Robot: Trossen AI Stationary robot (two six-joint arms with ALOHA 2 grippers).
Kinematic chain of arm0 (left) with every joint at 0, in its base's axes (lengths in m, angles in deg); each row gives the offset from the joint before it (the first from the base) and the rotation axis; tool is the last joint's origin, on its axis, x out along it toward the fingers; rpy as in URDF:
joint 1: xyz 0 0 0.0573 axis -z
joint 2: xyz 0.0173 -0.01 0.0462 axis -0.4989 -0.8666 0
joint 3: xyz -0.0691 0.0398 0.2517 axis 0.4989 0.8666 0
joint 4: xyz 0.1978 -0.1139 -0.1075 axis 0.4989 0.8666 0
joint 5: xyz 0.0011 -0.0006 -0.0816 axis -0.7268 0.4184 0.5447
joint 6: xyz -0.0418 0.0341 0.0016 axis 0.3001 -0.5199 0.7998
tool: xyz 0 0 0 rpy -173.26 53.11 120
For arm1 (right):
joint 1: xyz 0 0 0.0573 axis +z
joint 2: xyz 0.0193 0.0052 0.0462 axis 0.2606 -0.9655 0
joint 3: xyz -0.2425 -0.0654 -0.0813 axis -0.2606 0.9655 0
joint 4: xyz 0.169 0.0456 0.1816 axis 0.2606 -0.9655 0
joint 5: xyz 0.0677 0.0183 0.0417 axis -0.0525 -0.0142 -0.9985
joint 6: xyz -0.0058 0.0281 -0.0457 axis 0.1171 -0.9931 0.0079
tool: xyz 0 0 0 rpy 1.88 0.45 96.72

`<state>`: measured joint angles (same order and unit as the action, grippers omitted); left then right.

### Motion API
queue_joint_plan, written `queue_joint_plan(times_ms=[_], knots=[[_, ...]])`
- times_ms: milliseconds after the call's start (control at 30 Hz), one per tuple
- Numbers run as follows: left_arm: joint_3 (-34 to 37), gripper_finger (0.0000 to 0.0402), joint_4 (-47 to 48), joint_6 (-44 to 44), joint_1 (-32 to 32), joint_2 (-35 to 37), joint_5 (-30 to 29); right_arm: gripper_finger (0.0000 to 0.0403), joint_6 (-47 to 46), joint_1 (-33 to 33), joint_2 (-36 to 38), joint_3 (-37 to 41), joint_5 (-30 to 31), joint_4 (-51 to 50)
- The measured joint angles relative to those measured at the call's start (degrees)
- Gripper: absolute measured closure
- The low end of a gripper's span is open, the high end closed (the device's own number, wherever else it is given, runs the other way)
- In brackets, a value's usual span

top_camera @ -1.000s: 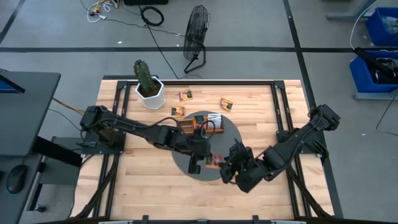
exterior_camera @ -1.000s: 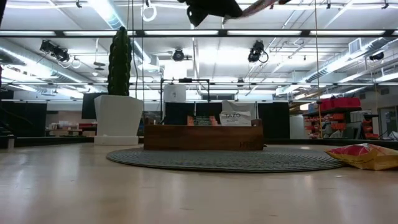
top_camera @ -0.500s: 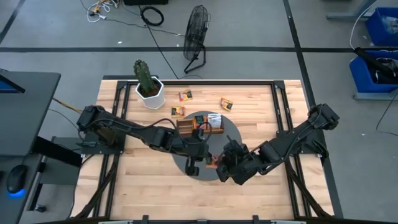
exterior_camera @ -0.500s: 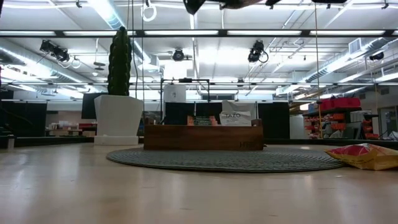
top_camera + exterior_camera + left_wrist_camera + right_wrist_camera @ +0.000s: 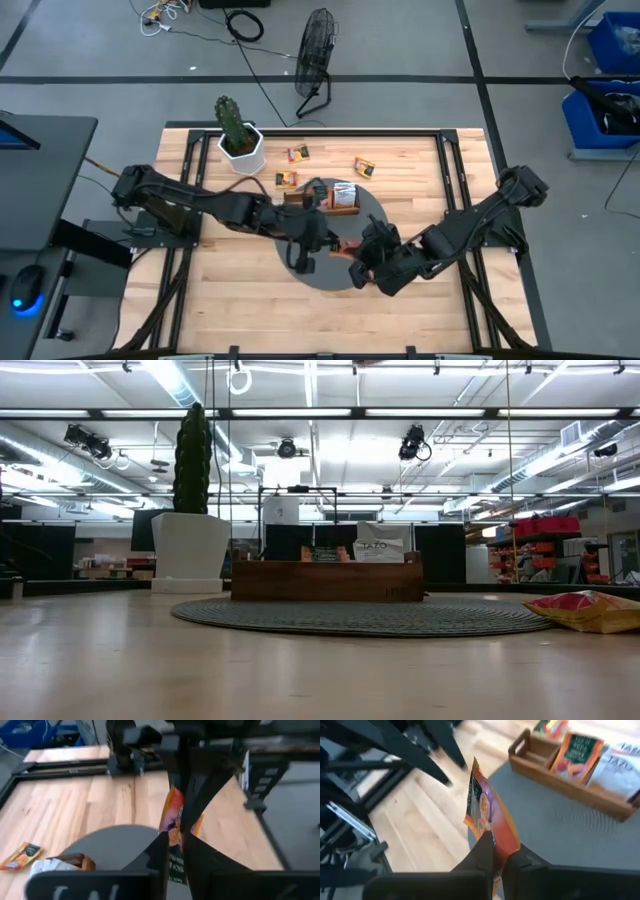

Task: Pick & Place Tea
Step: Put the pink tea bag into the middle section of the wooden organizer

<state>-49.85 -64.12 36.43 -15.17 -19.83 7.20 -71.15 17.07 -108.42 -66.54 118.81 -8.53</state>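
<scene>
Right over the grey round mat (image 5: 318,272), an orange-red tea sachet (image 5: 352,249) hangs edge-up between the two arms, at about four o'clock from the wooden tray (image 5: 322,199). The right gripper (image 5: 366,250) has its fingers pressed together on one edge of it, as the right wrist view shows (image 5: 487,822). The left gripper (image 5: 328,243) meets the same sachet from the nine o'clock side, and its fingers are opening to let go of the paper. Both arms reach high and inward from the table's two sides, elbows bent, wrists nearly touching above the mat. In the tray stand an orange sachet (image 5: 577,752) and a white one printed "TAZO" (image 5: 378,547). Three more sachets lie on the wooden table (image 5: 420,180) at about twelve o'clock of the tray: (image 5: 297,153), (image 5: 364,167), (image 5: 286,179). A potted cactus (image 5: 237,135) sits at ten o'clock
</scene>
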Motion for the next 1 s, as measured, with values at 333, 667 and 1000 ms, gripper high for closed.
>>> queue_joint_plan(times_ms=[333,667,1000], knots=[[0.0,0.0241,-7.2,7.5,-5.1,12.5,0.0,0.0399,7.3,1.5,5.9,0.0,18.0,1.8],[0.0,0.0151,-14.2,18.6,-9.7,17.1,2.6,0.0399,33.6,1.3,7.2,0.0,29.7,24.3],[0.0,0.0157,-16.4,22.0,-9.8,16.8,5.8,0.0399,59.4,-0.3,7.3,0.0,26.2,52.4]])
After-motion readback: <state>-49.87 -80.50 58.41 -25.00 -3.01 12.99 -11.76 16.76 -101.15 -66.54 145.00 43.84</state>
